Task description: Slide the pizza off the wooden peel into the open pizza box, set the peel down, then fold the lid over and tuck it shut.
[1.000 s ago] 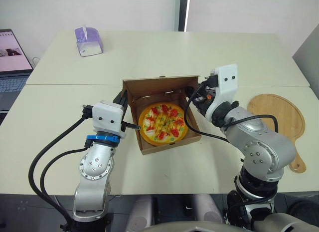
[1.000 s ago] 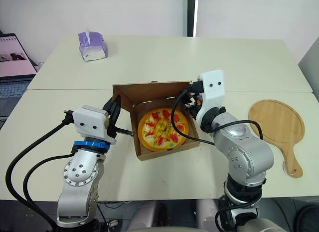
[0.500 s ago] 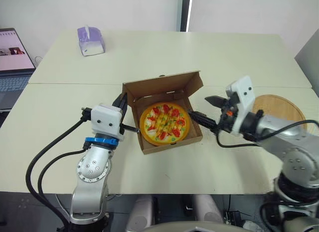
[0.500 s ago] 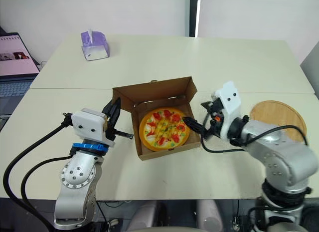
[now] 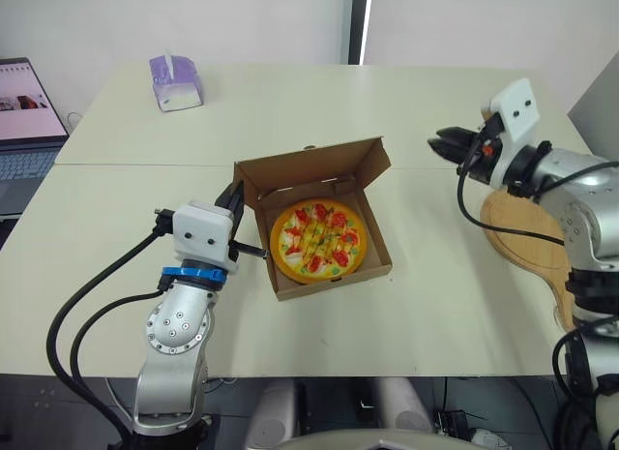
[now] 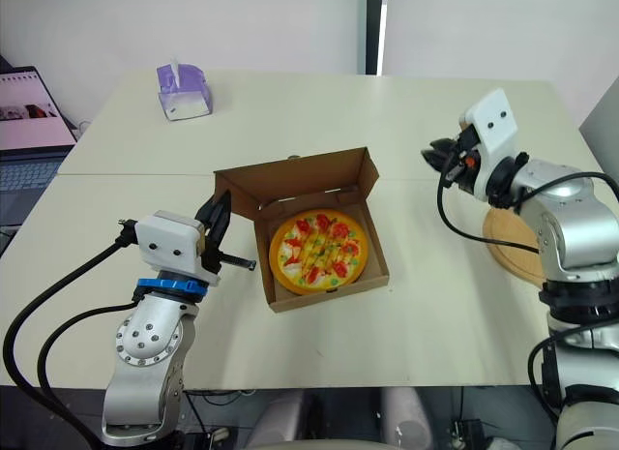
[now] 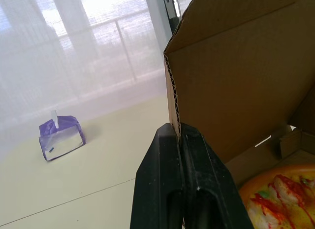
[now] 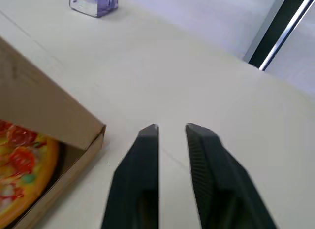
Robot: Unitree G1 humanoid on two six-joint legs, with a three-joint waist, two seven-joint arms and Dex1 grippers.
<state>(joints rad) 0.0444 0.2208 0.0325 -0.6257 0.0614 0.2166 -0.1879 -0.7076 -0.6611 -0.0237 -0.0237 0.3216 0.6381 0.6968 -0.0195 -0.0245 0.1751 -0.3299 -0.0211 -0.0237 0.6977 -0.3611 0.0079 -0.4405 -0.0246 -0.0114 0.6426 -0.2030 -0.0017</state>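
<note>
The pizza (image 5: 315,239) lies flat inside the brown cardboard box (image 5: 334,279) at the table's middle. The box lid (image 5: 311,170) stands raised behind it, leaning slightly over the pizza. My left gripper (image 7: 179,131) is shut on the lid's left edge, with the cardboard pinched between its fingers. My right gripper (image 5: 443,143) hangs above the table, right of the box and clear of it, slightly open with nothing between its fingers (image 8: 148,135). The wooden peel (image 6: 513,249) lies flat on the table at the right, partly hidden by my right arm.
A purple tissue box (image 5: 174,79) stands at the far left of the table. A laptop (image 5: 23,111) sits past the table's left edge. A seam between two tabletops (image 5: 126,164) runs across just behind the box.
My right gripper has left the box's right side, rising and swinging away to the far right. The lid stays raised. My left gripper still holds the lid's edge.
</note>
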